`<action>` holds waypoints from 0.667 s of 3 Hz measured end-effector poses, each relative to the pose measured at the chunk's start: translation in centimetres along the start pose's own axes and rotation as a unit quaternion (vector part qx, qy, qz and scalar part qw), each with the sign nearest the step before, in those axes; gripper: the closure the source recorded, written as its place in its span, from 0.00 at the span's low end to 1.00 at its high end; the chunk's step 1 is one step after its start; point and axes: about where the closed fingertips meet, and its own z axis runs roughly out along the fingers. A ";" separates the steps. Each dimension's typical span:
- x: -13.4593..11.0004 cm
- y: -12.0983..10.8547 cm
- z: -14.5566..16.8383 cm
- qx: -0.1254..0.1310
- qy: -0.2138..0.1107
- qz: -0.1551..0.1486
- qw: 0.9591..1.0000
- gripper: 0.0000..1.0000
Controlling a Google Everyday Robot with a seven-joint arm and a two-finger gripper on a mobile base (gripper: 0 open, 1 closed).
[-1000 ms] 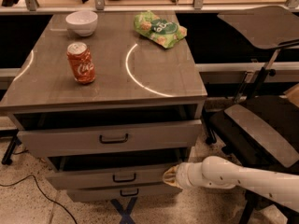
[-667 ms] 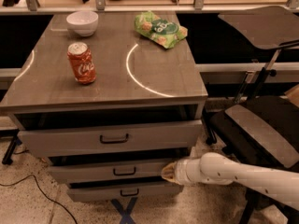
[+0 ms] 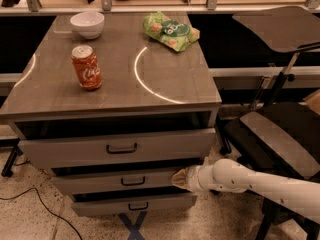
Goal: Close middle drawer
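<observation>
One camera (raised, tilted downward) faces the cabinet (image 3: pixel 115 91) front at close range; the gripper (image 3: pixel 179 179) sits low, right of centre.

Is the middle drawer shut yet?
Partly open: the middle drawer stands proud, a dark gap above its front; the gripper is at its right end.

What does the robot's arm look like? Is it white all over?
Mostly. The arm is a smooth, white, fat tube with a bulgy joint. Its gripper, at the right end of the middle drawer, is a tan, pointy tip. No cables show, just a row of small dark dots.
</observation>
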 end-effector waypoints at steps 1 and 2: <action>0.6 0.0 -1.1 0.004 0.004 0.005 1.000 1.00; 1.3 2.0 -2.9 -0.025 0.017 0.015 0.999 1.00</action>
